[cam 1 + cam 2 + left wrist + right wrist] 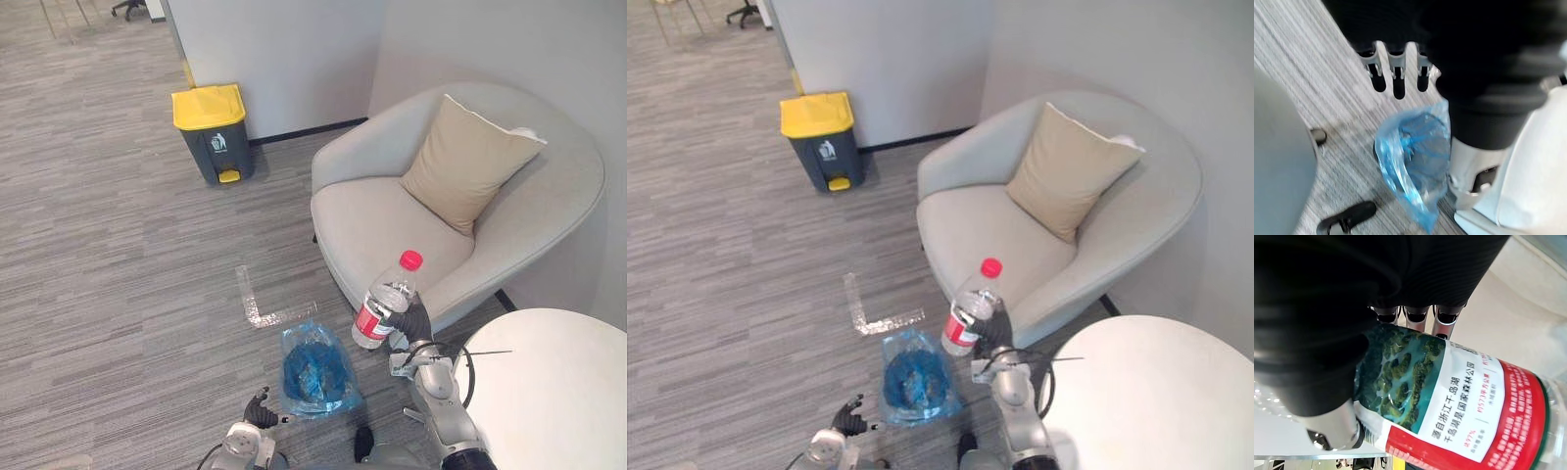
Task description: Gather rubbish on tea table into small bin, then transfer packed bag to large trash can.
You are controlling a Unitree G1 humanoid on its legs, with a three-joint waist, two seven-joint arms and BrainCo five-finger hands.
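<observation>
A clear plastic bottle [385, 305] with a red cap and red label is held tilted in the air, my right hand [412, 322] shut round its lower part. The right wrist view shows fingers [1416, 315] wrapped over the bottle's label [1459, 406]. The bottle hangs just right of the small bin [315, 370], which stands on the floor lined with a blue bag [1415, 156]. My left hand [261, 411] is low beside the bin's left side, fingers [1397, 73] relaxed and holding nothing. The large grey trash can [211, 132] with a yellow lid stands far back by the wall.
A round white tea table [558, 392] fills the lower right. Behind the bottle stands a grey armchair [382, 230] with a beige cushion [465, 162]. An L-shaped tape mark [257, 305] lies on the carpet between the small bin and the trash can.
</observation>
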